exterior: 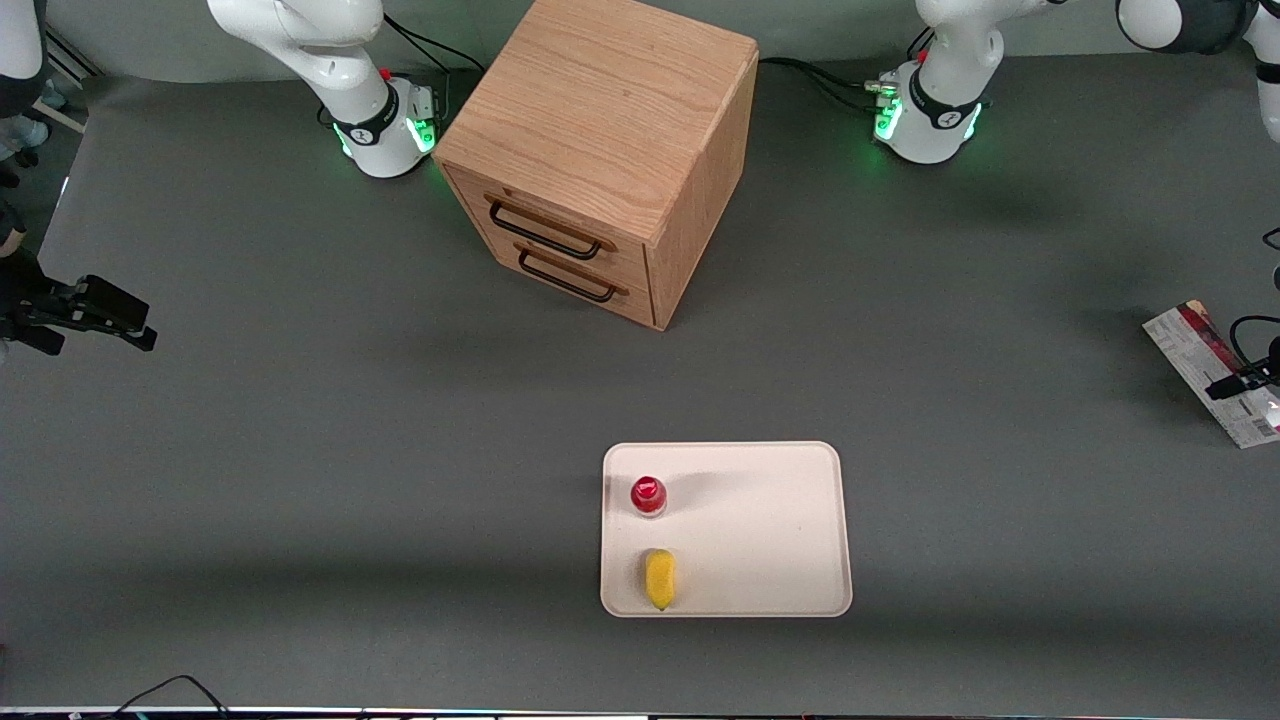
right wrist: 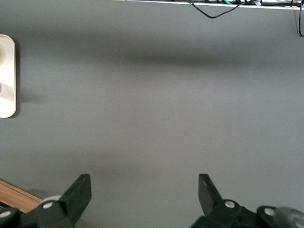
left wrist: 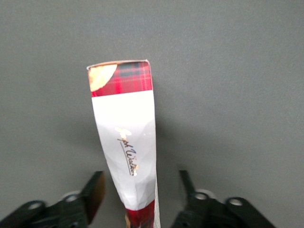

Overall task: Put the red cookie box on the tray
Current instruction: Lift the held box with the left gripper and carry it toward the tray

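Red cookie box (exterior: pixel 1215 372) is seen lying on the grey table (exterior: pixel 300 450), well apart from the tray (exterior: pixel 790 530), toward the working arm's end; nothing has yet been carried over. On the tray, a red-capped bottle (exterior: pixel 648 495) and a yellow item (exterior: pixel 660 578) are found. The gripper (left wrist: pixel 140 190) is held over the box, fingers (left wrist: pixel 95 190) spread to either side, no contact being visible. Grasping, lifting and placing are judged to remain.
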{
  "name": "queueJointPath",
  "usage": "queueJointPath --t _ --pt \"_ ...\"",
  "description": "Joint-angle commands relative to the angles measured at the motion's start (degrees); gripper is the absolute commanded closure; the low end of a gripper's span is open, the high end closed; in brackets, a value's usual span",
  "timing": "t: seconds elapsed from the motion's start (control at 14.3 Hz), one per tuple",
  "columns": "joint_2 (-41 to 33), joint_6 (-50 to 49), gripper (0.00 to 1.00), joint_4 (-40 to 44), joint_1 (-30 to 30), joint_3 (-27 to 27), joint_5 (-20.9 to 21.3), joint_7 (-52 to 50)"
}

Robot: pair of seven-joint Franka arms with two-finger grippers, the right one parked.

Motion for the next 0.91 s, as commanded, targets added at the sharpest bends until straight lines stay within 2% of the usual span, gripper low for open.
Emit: queueJointPath --t 0.0,0.14,0.21,0.63,0.84 --pt "-1.79 0.33 0.72 -2.74 -0.25 0.34 -0.96 1.69" --pt "-2.23 0.24 0.97 -3.1 -0.25 0.43 -0.96 1.69" --pt "-2.41 0.15 1.0 -3.1 -0.34 0.52 -0.96 1.69" --pt "-8.02 -2.12 1.0 -1.43 -3.32 0.52 0.54 3.53" --pt "-9.44 -13.42 1.0 8.46 -5.17 -0.36 4.66 3.1"
